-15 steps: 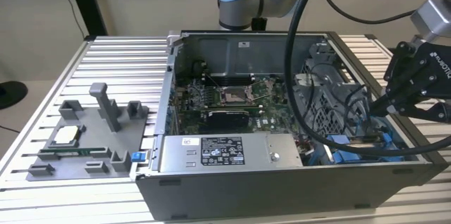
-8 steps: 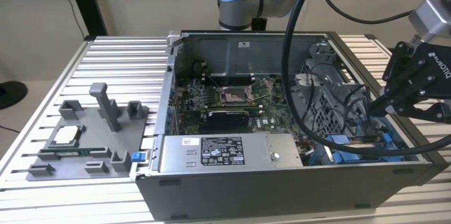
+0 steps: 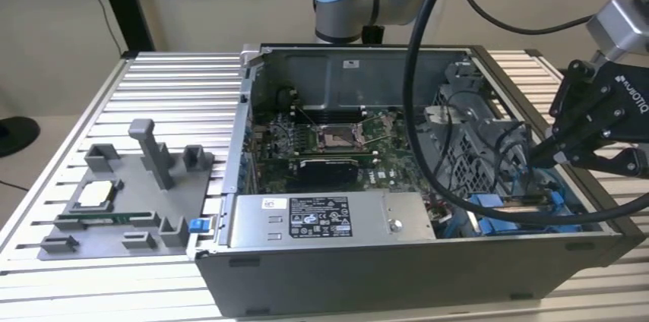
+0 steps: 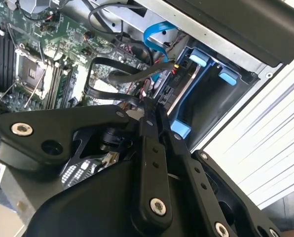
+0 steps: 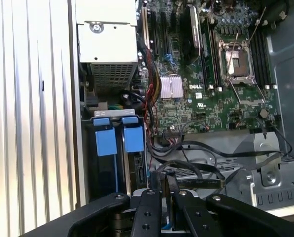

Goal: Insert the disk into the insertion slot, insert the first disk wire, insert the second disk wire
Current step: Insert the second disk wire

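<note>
Black gripper [image 3: 548,161] is hanging over the open case's [image 3: 406,276] corner at the exterior view's right, matte fingers [image 5: 169,190] pinching a flat black wire [image 5: 196,181]. Disk [image 3: 522,203] is sitting in the blue-railed grey metal slot [image 3: 507,225] just below.

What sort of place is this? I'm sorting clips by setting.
Likely a robotics lab bench for computer assembly: an open PC case on a slatted aluminium table, a grey parts fixture beside it.
</note>
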Controlling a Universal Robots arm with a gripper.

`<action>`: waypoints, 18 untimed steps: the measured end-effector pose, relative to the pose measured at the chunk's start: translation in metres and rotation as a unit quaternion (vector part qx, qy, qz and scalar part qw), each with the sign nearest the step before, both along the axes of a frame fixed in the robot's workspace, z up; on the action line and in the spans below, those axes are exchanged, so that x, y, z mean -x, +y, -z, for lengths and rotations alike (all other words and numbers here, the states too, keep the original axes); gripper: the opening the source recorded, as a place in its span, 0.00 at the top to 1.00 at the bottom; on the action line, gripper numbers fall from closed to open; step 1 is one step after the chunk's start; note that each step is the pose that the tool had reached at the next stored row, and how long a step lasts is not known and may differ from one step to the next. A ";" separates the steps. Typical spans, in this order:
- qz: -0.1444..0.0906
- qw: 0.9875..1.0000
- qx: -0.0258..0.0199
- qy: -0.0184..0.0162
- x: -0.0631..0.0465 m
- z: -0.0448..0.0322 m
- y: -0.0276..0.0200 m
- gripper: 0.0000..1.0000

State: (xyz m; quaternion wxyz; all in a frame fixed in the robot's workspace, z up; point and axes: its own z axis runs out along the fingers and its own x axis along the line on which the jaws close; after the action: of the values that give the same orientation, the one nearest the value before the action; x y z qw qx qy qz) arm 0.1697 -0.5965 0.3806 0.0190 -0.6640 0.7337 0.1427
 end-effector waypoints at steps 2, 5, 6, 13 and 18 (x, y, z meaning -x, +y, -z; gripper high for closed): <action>0.000 1.000 0.000 0.000 0.000 -0.0001 -0.0001 1.00; 0.000 1.000 0.000 0.000 0.001 0.0000 -0.0007 1.00; 0.000 1.000 0.000 0.000 0.001 0.0001 -0.0011 1.00; 0.000 1.000 0.000 0.000 0.002 0.0022 -0.0067 1.00; 0.000 1.000 0.000 0.000 0.007 0.0085 -0.0080 1.00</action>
State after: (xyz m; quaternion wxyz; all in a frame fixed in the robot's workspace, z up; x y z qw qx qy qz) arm 0.1622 -0.6045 0.3721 0.0190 -0.6640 0.7337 0.1426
